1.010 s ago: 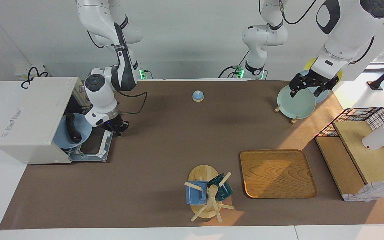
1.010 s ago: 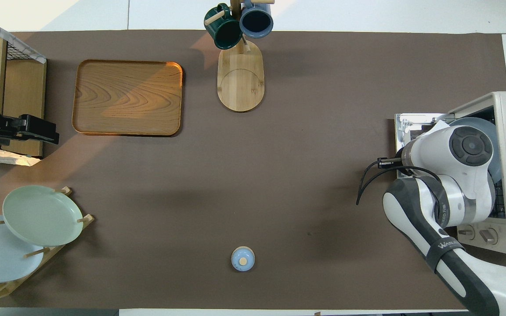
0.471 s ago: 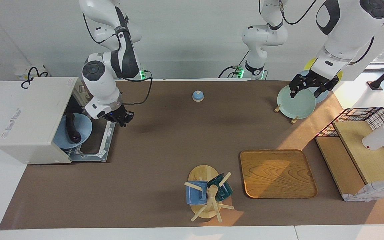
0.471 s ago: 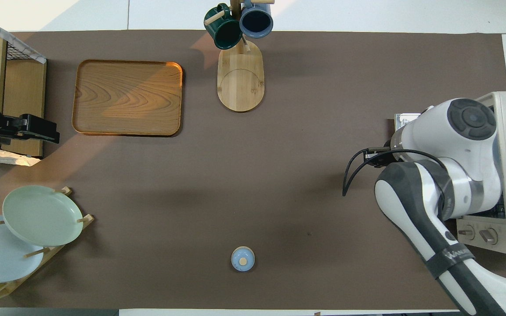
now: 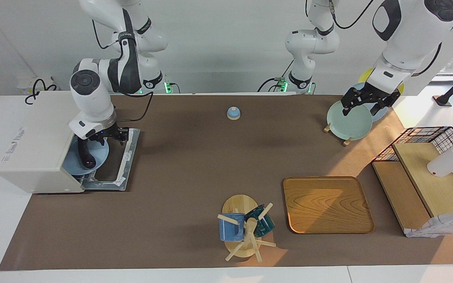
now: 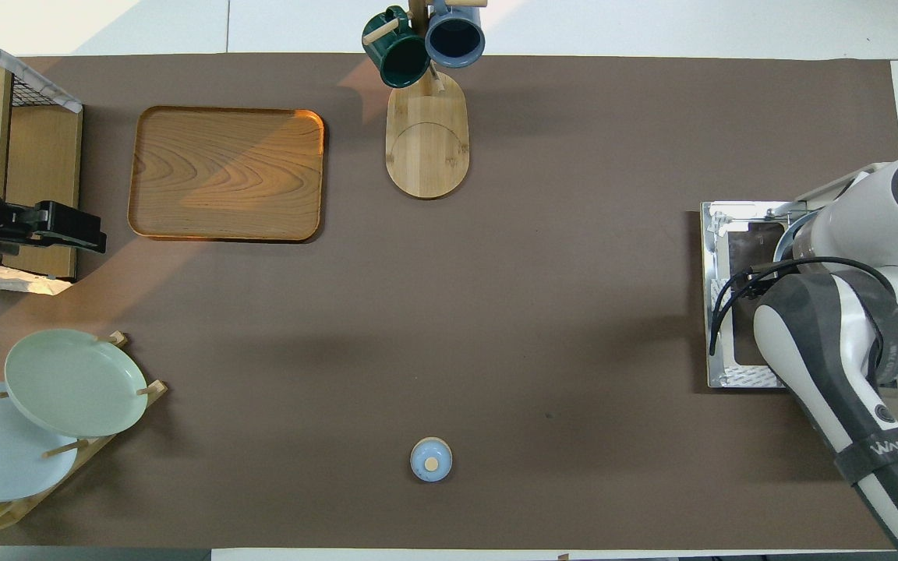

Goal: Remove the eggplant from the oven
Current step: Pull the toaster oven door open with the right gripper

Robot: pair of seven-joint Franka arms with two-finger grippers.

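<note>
The off-white oven (image 5: 34, 153) stands at the right arm's end of the table with its door (image 5: 126, 157) folded down flat. A light blue plate (image 5: 73, 167) sticks out of its mouth, and the dark eggplant (image 5: 84, 153) lies on the plate. My right gripper (image 5: 111, 135) hangs just above the plate's edge, at the end of the eggplant nearer the robots, and holds nothing. In the overhead view the right arm hides the eggplant; the door (image 6: 730, 300) shows. My left gripper (image 5: 364, 103) waits by the wire shelf.
A small blue bell (image 5: 233, 113) sits near the robots at mid-table. A wooden tray (image 5: 327, 204) and a mug tree (image 5: 244, 230) stand farther out. A plate rack with a green plate (image 5: 348, 120) and a wire shelf (image 5: 427, 173) are at the left arm's end.
My right gripper has risen from beside the open door and swung toward the oven mouth; it now hangs over the plate's edge. The eggplant, plate and left arm have not moved.
</note>
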